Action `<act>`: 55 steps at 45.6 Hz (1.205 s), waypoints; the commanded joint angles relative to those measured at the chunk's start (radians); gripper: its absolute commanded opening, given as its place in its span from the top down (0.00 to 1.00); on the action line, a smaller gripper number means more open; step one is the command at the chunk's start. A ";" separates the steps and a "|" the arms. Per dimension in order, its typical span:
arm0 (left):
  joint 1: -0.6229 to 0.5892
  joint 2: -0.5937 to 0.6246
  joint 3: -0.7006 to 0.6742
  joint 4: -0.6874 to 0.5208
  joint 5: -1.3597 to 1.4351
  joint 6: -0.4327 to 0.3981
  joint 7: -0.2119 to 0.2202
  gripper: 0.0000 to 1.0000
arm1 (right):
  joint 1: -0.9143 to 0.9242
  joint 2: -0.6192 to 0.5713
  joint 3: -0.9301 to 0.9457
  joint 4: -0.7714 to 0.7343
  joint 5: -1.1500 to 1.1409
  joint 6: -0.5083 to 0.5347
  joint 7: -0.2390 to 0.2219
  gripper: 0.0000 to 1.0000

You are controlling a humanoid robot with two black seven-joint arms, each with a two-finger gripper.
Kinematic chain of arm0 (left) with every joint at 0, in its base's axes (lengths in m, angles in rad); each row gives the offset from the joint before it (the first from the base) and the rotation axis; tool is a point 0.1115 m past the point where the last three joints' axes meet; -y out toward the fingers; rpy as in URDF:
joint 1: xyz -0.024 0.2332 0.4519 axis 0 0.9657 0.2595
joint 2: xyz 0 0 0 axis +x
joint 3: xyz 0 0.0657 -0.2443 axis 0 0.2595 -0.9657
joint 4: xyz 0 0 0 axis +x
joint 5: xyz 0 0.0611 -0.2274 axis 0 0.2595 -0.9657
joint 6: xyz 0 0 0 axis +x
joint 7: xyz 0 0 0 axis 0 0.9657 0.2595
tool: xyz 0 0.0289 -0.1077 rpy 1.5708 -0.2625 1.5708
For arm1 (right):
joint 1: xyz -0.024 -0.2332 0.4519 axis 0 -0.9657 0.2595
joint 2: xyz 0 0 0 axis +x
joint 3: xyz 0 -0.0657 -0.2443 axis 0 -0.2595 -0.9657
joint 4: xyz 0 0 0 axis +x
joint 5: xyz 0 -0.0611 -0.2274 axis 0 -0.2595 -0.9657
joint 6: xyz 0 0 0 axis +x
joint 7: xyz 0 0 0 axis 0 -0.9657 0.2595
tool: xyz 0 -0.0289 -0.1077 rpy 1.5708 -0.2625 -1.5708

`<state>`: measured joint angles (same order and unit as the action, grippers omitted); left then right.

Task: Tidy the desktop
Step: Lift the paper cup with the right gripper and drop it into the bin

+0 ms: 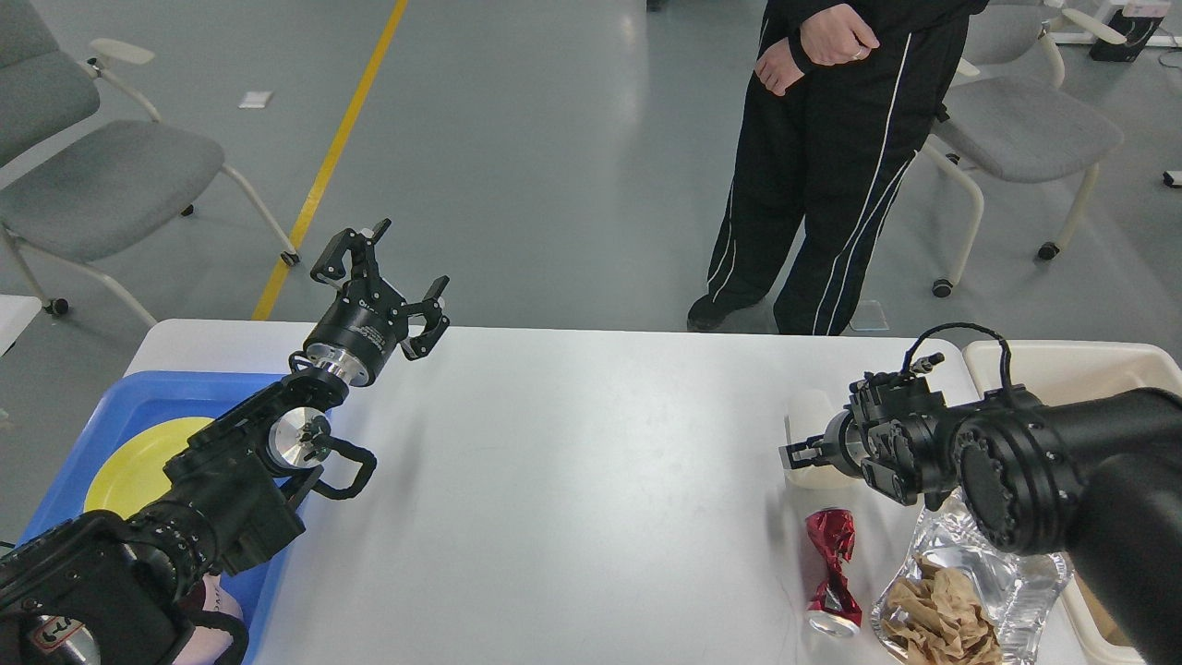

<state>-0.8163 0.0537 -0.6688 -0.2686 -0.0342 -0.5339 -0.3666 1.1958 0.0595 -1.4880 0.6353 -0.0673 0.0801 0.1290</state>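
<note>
The white desktop (572,480) fills the middle of the head view. On its right lie a white paper cup on its side (806,417), a crushed red can (833,571) and a foil tray (1025,582) holding crumpled brown paper (942,614). My right gripper (800,454) is low at the near end of the cup; its fingers are small and dark, so I cannot tell whether they grip it. My left gripper (380,277) is open and empty, held up over the table's far left edge.
A blue tray (129,392) with a yellow plate (138,462) sits at the left edge under my left arm. A beige bin (1062,360) stands off the right edge. A person (831,166) stands behind the table, with chairs (102,175) around.
</note>
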 commanded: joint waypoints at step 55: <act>0.000 0.000 0.000 0.000 0.000 0.000 0.000 0.04 | 0.677 -0.671 0.275 0.341 -0.005 0.313 0.014 1.00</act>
<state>-0.8162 0.0537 -0.6688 -0.2684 -0.0349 -0.5333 -0.3666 2.0042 -0.5655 -1.2094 1.0735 -0.0737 0.4162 0.1466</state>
